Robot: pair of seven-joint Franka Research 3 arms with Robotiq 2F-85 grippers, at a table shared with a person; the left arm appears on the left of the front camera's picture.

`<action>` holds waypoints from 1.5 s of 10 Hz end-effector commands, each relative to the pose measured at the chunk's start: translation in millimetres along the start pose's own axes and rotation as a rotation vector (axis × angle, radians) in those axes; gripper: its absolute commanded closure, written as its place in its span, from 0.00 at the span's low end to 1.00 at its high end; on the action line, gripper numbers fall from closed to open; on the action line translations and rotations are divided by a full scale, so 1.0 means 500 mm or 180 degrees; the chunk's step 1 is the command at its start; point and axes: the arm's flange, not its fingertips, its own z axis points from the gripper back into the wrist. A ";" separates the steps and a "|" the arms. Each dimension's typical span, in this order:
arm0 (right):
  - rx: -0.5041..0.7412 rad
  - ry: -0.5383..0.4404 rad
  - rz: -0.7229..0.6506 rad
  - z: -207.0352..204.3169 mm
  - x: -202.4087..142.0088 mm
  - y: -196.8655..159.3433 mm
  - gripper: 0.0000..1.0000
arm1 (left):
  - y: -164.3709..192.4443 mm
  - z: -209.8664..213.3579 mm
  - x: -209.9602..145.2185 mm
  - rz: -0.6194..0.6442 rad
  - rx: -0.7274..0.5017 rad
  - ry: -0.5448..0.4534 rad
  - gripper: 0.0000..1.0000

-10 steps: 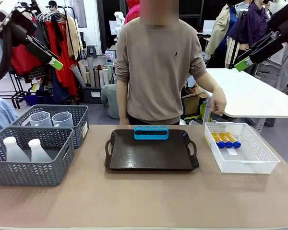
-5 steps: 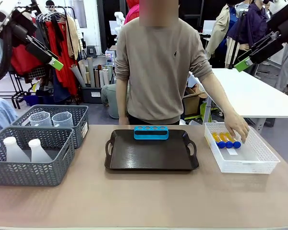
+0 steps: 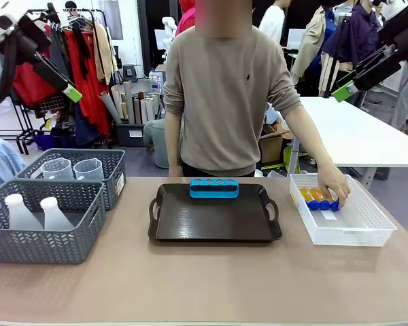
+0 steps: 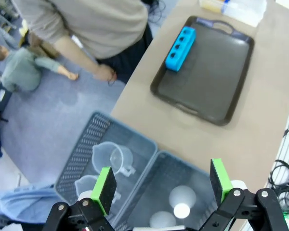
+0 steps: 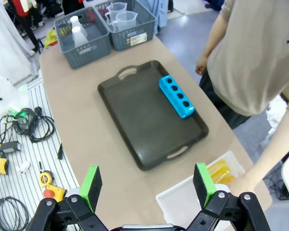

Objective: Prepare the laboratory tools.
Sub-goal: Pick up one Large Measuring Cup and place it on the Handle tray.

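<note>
**Conical flasks**: two, translucent white, upright in the near grey basket, left of the tray and nearer than it.

**Blue-capped tubes**: yellow-orange fill, lying in the white basket just right of the tray. The person's hand rests on them and hides the full count.

**Blue rack**: four holes, all empty, standing on the tray at its far edge.

**Measuring beakers**: two, clear, in the far grey basket, left of the tray.

**Robot's left hand**: jaws spread wide, empty, high above the baskets left of the tray.

**Robot's right hand**: likewise spread and empty, high above the surface off the tray's right end.

**Handling note:** the step is probably moving a tube into the rack. Take one tube by its body, turn it cap up and seat it fully in an end hole. Steady the rack if it slides on the tray.
</note>
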 end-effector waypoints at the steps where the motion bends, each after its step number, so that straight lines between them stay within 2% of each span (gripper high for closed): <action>1: 0.0040 -0.0065 0.0040 0.000 0.002 -0.003 0.00 | 0.027 -0.017 0.015 0.0386 0.0302 0.0410 0.00; 2: 0.0040 -0.0065 0.0040 0.000 0.002 -0.003 0.00 | 0.033 -0.030 0.004 0.0455 0.0294 0.0489 0.00; 4: 0.0040 -0.0065 0.0040 0.000 0.002 -0.003 0.00 | 0.037 -0.043 0.003 0.0330 0.0086 0.0245 0.00; 5: 0.0040 -0.0065 0.0040 0.000 0.002 -0.003 0.00 | 0.044 -0.042 -0.009 0.0375 0.0248 0.0382 0.00; 9: 0.0040 -0.0065 0.0040 0.000 0.002 -0.003 0.00 | 0.044 -0.052 -0.007 0.0388 0.0216 0.0376 0.00; 10: 0.0040 -0.0065 0.0040 0.000 0.002 -0.003 0.00 | 0.039 -0.086 0.008 0.0588 0.0526 0.0872 0.00; 11: 0.0040 -0.0065 0.0040 0.000 0.002 -0.003 0.00 | 0.053 -0.125 0.012 0.0805 0.0598 0.1120 0.00; 14: 0.0040 -0.0065 0.0040 0.000 0.002 -0.003 0.00 | 0.110 -0.237 -0.017 0.1325 0.0702 0.1637 0.00; 15: 0.0040 -0.0065 0.0040 0.000 0.002 -0.003 0.00 | 0.129 -0.281 -0.034 0.1488 0.0684 0.1666 0.00</action>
